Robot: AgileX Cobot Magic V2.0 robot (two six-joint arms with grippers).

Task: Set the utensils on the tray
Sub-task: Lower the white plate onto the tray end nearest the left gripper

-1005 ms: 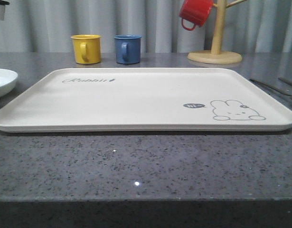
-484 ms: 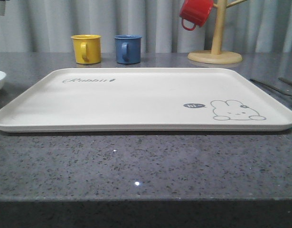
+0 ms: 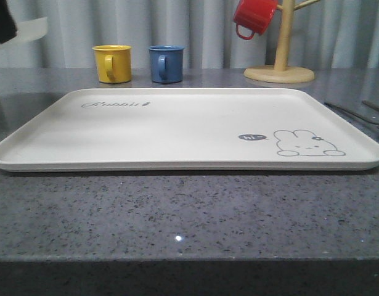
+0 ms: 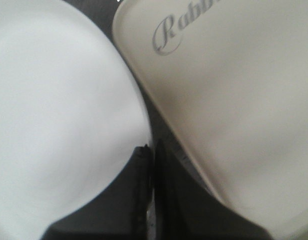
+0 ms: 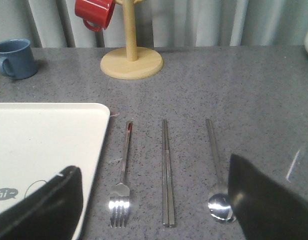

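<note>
**Utensils still on the counter, tray bare**

Looking through the right wrist camera, I see the fork, the chopsticks and the spoon lying side by side on the grey countertop, handles pointing toward the curtain. They sit just beside the tray, off its rabbit-drawing end, none touching it. The right gripper hangs above them with its fingers spread wide apart, holding nothing.

From the left wrist camera, the left gripper has its fingertips pressed together on the rim of the round white plate, which sits next to the tray's "Rabbit" corner. In the front view that plate is a blur lifted at the upper left.

Behind the tray stand a yellow mug and a blue mug; a red mug hangs on the wooden mug tree.
</note>
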